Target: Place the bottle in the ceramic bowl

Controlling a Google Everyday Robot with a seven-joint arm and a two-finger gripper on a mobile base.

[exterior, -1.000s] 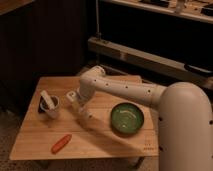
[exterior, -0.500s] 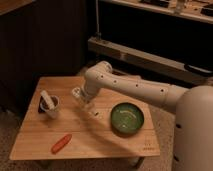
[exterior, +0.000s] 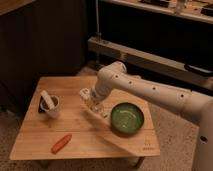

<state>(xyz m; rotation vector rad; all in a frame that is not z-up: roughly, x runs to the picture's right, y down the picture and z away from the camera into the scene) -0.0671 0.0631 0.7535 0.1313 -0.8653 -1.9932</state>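
1. Cream-pale with a white cap, the bottle [exterior: 85, 94] hangs over the middle of the wooden table [exterior: 95, 142], held at the tip of the gripper [exterior: 97, 107]. The step in hand looks like the carry to the bowl.
2. To do this well, the hold should fall on the bottle's body rather than on the cap, with the bottle square between the two sides so it does not twist out on the way.
3. How firmly the gripper is pinching the bottle I cannot tell; pale gripper and pale bottle run together here. A firm hold should be confirmed during the sideways travel.
4. The green ceramic bowl [exterior: 112, 118] lies just to the right of the gripper, close by, so the carry is short. Lift enough to clear the darker rim, stop over the centre, then lower before letting go; a drop from height could bounce a slim bottle out of so shallow a dish.
5. In looks the bottle is small and narrow, much narrower than the bowl, smooth-sided and probably light, so likely to roll if laid down.
6. Farther off and out of the path: a white cup [exterior: 50, 108] with a white stick [exterior: 46, 98] at the left, and an orange carrot-like item [exterior: 61, 143] near the front edge.
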